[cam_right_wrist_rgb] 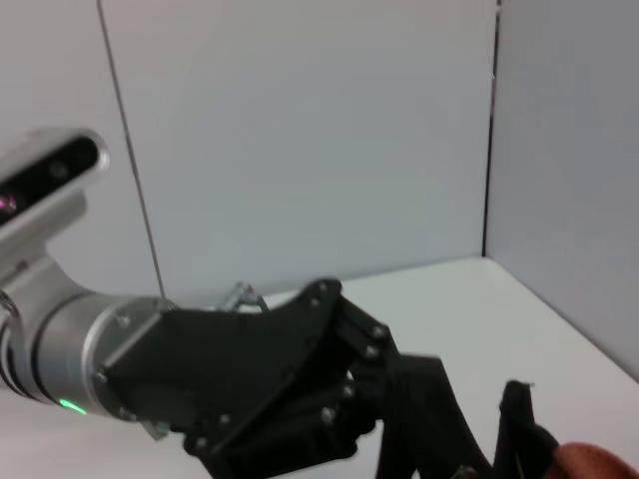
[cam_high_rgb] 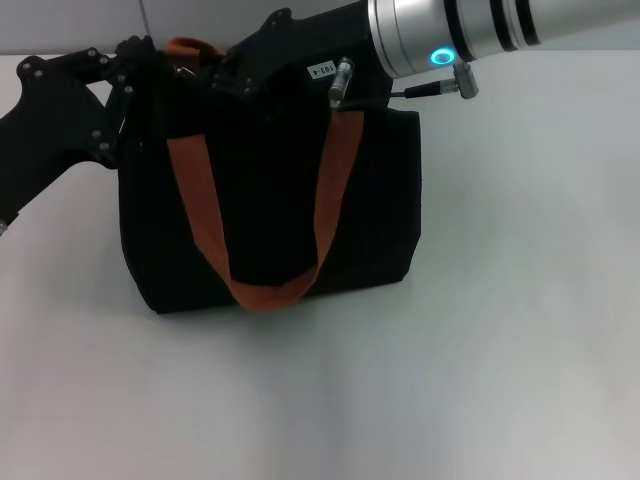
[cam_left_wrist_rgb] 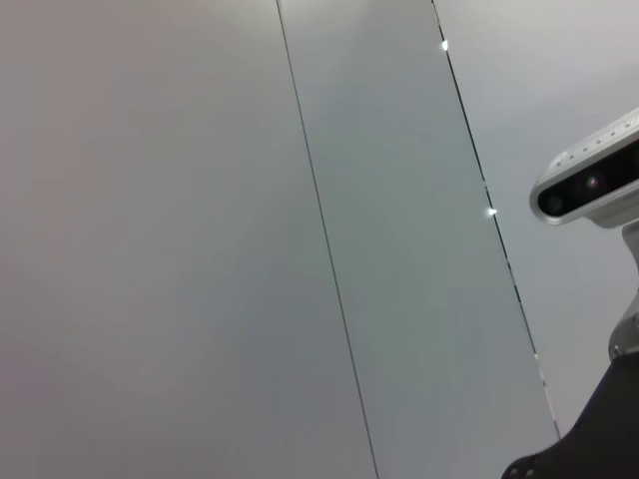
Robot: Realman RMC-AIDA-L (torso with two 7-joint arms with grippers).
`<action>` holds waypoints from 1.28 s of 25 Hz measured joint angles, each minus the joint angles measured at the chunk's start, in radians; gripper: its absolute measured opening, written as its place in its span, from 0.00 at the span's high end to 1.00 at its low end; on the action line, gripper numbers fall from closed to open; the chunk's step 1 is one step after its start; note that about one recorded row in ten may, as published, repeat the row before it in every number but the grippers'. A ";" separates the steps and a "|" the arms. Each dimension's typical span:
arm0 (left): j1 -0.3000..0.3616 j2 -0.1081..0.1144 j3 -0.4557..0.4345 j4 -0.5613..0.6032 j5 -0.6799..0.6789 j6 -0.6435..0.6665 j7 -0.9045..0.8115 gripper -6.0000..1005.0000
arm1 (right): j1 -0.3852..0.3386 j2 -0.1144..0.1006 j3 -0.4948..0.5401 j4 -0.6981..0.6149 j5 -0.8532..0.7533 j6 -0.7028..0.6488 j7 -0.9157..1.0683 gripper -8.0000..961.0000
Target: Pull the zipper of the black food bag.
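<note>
The black food bag [cam_high_rgb: 270, 220] stands upright on the white table [cam_high_rgb: 500, 350], its front brown-orange strap [cam_high_rgb: 200, 225] hanging down in a loop. My left gripper [cam_high_rgb: 125, 80] is at the bag's top left corner, against the fabric. My right gripper [cam_high_rgb: 225, 70] reaches in from the upper right and sits over the bag's top edge near the rear strap [cam_high_rgb: 185, 47]. The zipper is hidden behind the grippers. The right wrist view shows the left gripper [cam_right_wrist_rgb: 469, 429] and a bit of orange strap [cam_right_wrist_rgb: 599, 464].
The white table stretches in front of and to the right of the bag. A pale panelled wall [cam_left_wrist_rgb: 200, 249] stands behind. The right arm's silver forearm [cam_high_rgb: 470, 30] with silver plugs [cam_high_rgb: 465, 82] crosses above the bag's top right.
</note>
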 joint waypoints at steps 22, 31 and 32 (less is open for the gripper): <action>0.034 0.002 -0.027 -0.001 -0.032 -0.002 0.003 0.97 | -0.012 0.003 0.009 -0.112 -0.294 0.017 0.365 0.99; 0.026 0.004 -0.028 0.002 -0.033 -0.011 0.003 0.97 | -0.158 0.005 0.012 -0.300 -0.454 0.036 0.565 0.99; 0.025 0.004 -0.028 0.002 -0.033 -0.013 0.003 0.97 | -0.186 0.005 0.013 -0.330 -0.470 0.039 0.585 0.99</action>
